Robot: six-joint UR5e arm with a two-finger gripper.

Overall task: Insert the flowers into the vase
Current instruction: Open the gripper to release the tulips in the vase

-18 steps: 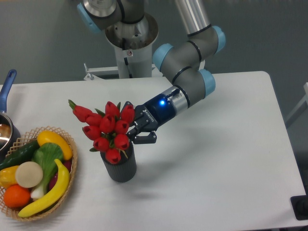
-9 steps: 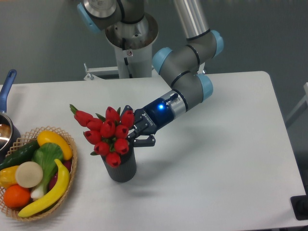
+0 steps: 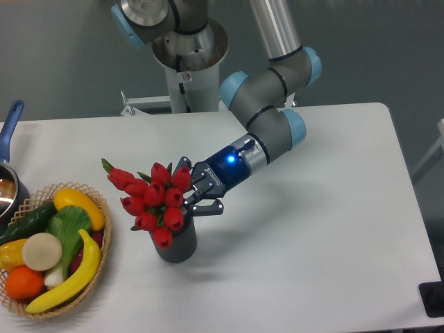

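Note:
The flowers (image 3: pixel 151 199), a tight bunch of red tulip buds with green leaves, lean to the left with their lower end inside the mouth of the vase (image 3: pixel 177 244). The vase is a short dark grey ribbed cylinder standing upright on the white table (image 3: pixel 312 229). My gripper (image 3: pixel 189 189) reaches in from the right, just above the vase rim. Its fingers (image 3: pixel 209 208) close around the bunch from the right side. The stems and the fingertips are hidden behind the buds.
A wicker basket (image 3: pixel 32 202) of fruit and vegetables stands at the left front, close to the vase. A pot with a blue handle (image 3: pixel 11 119) is at the left edge. The robot base (image 3: pixel 187 62) stands behind the table. A black object (image 3: pixel 433 300) sits at the right front corner.
My gripper and the flowers have moved down and slightly right together, and the bunch sits lower in the vase. The vase has not moved.

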